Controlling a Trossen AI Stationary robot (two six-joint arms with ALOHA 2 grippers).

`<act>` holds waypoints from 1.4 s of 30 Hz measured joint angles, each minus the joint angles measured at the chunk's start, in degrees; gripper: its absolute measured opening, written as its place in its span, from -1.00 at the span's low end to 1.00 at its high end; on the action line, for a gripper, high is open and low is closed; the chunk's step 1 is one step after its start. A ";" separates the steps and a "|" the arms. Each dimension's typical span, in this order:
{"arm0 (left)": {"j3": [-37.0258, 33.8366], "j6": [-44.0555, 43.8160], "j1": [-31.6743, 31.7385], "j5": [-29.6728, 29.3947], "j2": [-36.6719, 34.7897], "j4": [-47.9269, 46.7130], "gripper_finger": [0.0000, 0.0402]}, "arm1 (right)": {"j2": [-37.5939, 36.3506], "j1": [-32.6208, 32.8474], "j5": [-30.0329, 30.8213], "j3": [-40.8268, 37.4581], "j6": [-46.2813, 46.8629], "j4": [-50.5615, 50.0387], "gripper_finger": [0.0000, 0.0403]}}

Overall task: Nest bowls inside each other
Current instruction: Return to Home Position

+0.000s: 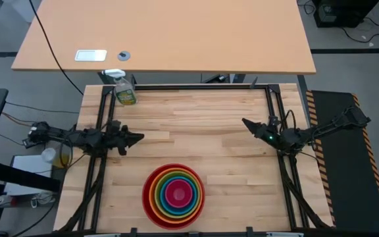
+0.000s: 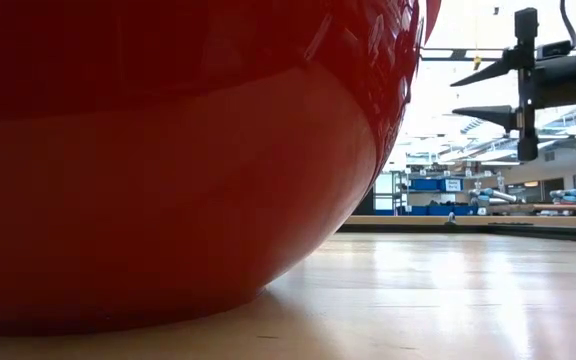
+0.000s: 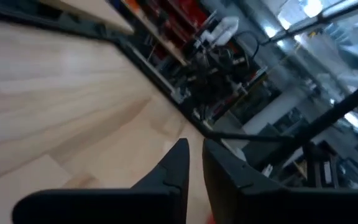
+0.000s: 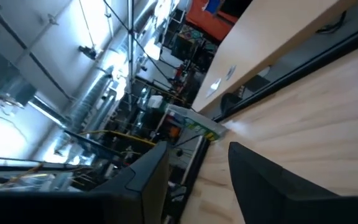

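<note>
Several bowls sit nested as one stack near the table's front edge, midway between the arms: the red bowl [image 1: 149, 197] outermost, then orange, yellow, green and blue, with the pink bowl [image 1: 178, 193] in the middle. The red bowl's wall [image 2: 168, 160] fills the low view and its base rests on the wood. My left gripper [image 1: 139, 138] hovers at the table's left side, level and pointing right, its fingers [image 3: 194, 149] drawn almost together with nothing between them. My right gripper [image 1: 245, 122] hovers at the right side, pointing left, open and empty [image 2: 463, 95] [image 4: 197, 152].
A green spray bottle [image 1: 124, 91] stands at the far left corner and also shows in the right wrist view [image 4: 194, 124]. Black frame rails [image 1: 196, 86] run along the table's edges. A tan desk [image 1: 176, 33] lies beyond the far edge. Bare wood [image 1: 196, 131] lies between the arms.
</note>
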 joint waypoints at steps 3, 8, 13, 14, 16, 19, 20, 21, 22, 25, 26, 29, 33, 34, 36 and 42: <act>-0.58 0.32 2.77 1.31 0.82 1.80 -0.83 | -0.02 0.00 2.62 0.02 -0.15 1.09 -0.15; -0.61 0.51 7.63 1.18 0.81 1.73 -0.96 | -0.02 0.00 3.17 0.07 -5.63 -1.46 -0.15; -0.61 7.66 10.29 1.26 0.87 1.68 -0.99 | 0.51 0.00 -0.15 0.07 -28.04 -8.18 -0.15; -0.61 9.66 10.34 1.46 0.87 1.67 -0.98 | 0.59 0.00 -0.61 0.07 -33.33 -9.55 -0.15; -0.61 14.59 10.33 1.72 0.90 1.64 -0.95 | 0.94 0.00 -0.95 0.07 -42.48 -11.61 -0.15; -0.63 26.48 10.32 1.77 0.85 1.62 -0.91 | 1.34 0.00 -0.97 0.07 -51.48 -12.06 -0.15; -0.63 29.67 10.32 1.76 0.85 1.62 -0.89 | 1.40 0.00 -0.97 0.07 -53.09 -11.97 -0.15; -0.63 32.23 10.32 1.75 0.85 1.62 -0.89 | 1.40 0.00 -0.97 0.07 -54.08 -11.98 -0.15; -0.63 34.11 10.32 1.76 0.85 1.62 -0.88 | 1.40 0.00 -0.97 0.07 -54.39 -11.96 -0.15; -0.63 36.13 10.32 1.77 0.85 1.62 -0.88 | 1.42 0.00 -0.97 0.07 -54.15 -11.94 -0.15; -0.63 36.10 10.32 1.77 0.85 1.62 -0.88 | 1.42 0.00 -0.98 0.07 -53.90 -11.94 -0.15; -0.63 35.16 10.32 1.79 0.85 1.62 -0.88 | 1.42 0.00 -0.99 0.07 -53.78 -11.94 -0.15; -0.65 35.54 10.32 1.79 0.85 1.62 -0.88 | 1.42 0.00 -1.01 0.07 -53.75 -11.94 -0.15; -0.65 35.53 10.32 1.79 0.85 1.61 -0.88 | 1.42 0.00 -1.01 0.07 -53.75 -11.94 -0.15; -0.65 35.55 10.32 1.80 0.85 1.60 -0.88 | 1.42 0.00 -1.01 0.07 -53.71 -11.94 -0.15; -0.67 35.55 10.32 1.81 0.85 1.60 -0.88 | 1.42 0.00 -1.05 0.07 -53.64 -11.94 -0.15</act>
